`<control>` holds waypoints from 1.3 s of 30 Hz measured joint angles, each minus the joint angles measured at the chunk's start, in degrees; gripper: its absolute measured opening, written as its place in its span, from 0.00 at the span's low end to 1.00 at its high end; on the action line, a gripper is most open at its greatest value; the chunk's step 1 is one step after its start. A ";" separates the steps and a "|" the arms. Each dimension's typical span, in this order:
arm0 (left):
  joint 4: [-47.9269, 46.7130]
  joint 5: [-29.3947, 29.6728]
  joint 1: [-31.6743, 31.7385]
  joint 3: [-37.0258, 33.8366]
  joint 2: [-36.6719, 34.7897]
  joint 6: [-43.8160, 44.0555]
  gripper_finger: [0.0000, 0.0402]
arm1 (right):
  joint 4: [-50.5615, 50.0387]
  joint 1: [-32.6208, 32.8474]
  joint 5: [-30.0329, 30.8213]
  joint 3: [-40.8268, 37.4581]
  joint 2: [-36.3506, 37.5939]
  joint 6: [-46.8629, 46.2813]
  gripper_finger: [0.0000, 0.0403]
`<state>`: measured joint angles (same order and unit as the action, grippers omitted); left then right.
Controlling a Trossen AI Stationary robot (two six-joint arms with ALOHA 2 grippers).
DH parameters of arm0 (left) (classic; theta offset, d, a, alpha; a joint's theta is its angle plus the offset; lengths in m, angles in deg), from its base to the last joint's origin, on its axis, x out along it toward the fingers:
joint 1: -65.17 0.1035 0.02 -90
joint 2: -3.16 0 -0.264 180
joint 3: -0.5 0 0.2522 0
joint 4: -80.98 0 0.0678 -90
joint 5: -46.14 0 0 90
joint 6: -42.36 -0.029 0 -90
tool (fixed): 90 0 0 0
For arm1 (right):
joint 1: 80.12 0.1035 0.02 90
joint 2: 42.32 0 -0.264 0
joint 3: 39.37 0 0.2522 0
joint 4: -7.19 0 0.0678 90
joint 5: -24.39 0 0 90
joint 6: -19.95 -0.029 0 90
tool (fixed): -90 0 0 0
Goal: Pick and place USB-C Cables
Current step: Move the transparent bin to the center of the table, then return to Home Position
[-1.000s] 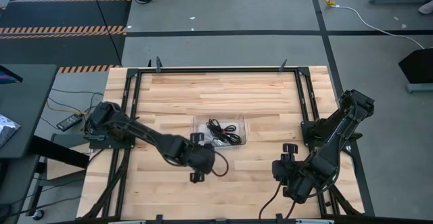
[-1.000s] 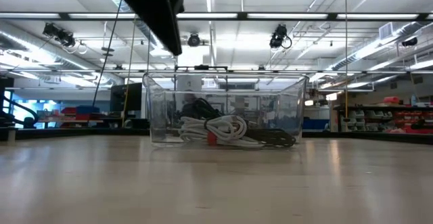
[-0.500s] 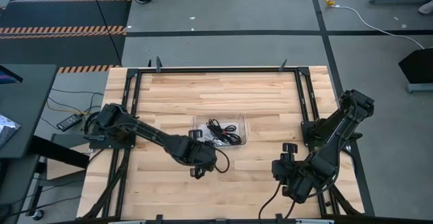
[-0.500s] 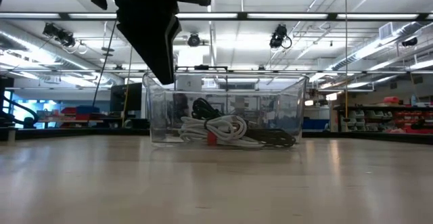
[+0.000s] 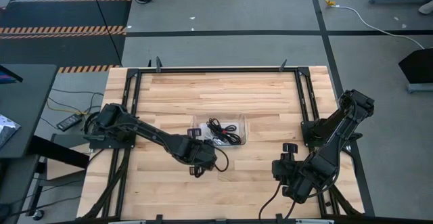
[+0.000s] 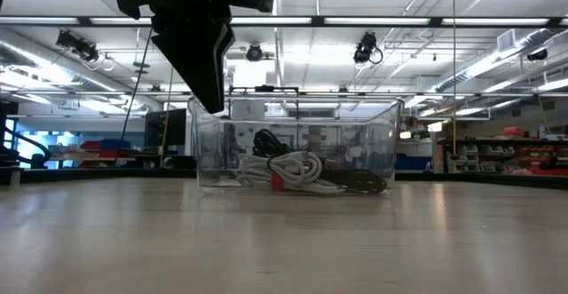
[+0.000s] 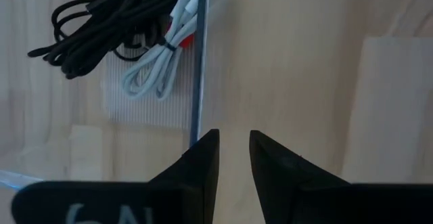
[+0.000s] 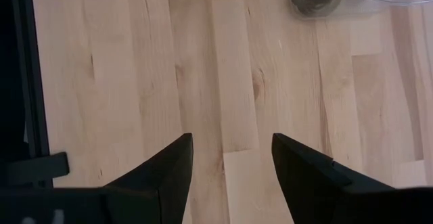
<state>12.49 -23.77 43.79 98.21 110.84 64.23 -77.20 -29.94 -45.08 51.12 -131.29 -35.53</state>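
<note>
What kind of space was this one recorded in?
Probably a robotics lab in a warehouse-like hall: open ceiling with strip lights, shelving with stock behind, hazard-striped floor tape beside the wooden workbench, and cameras hung overhead.

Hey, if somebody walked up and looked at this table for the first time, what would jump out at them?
Most striking is the clear plastic bin at the middle of the wooden table, with a tangle of black and white cables inside it. The left gripper hangs at the bin's near left edge with nothing between its fingers, while the right gripper waits open over bare wood near the front right.
</note>
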 joint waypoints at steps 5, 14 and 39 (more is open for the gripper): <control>2.60 -0.67 -1.33 0.40 0.00 -0.07 0.23 | 0.00 0.01 0.03 0.00 0.00 0.30 0.52; 5.57 0.26 -4.56 6.34 -0.02 -3.50 0.23 | 0.06 0.01 1.47 0.00 0.00 0.61 0.52; 22.40 -0.89 7.60 5.07 -2.98 -19.61 0.23 | -2.84 -14.07 7.23 -0.02 1.44 16.75 0.46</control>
<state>34.89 -24.66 51.39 103.28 107.86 44.62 -80.05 -44.01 -37.85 51.10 -129.86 -18.78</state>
